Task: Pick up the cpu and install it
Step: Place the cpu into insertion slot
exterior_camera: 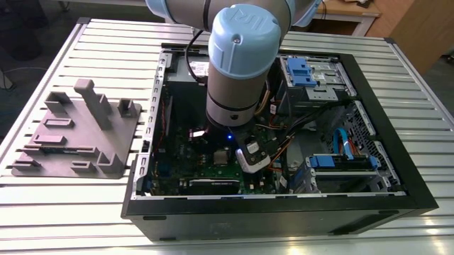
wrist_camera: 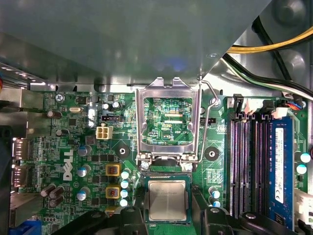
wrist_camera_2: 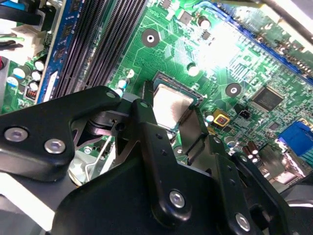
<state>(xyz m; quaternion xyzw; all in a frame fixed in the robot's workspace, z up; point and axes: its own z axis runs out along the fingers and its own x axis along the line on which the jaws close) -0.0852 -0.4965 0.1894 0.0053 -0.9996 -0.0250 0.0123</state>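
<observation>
Gripper (wrist_camera_2: 168,111) low over the green motherboard (wrist_camera: 63,122), fingers (wrist_camera_2: 148,128) parted, one on each side of the cpu (wrist_camera: 167,199). The cpu lies flat in its socket, mid-board. Just beyond it, the metal bracket (wrist_camera: 168,85) stands hinged open.

A pale slatted metal tabletop (exterior_camera: 71,212) carries an open black computer case (exterior_camera: 284,220) lying on its side and, just beside it at the exterior view's left, a grey moulded holder (exterior_camera: 78,133) with upright posts.
</observation>
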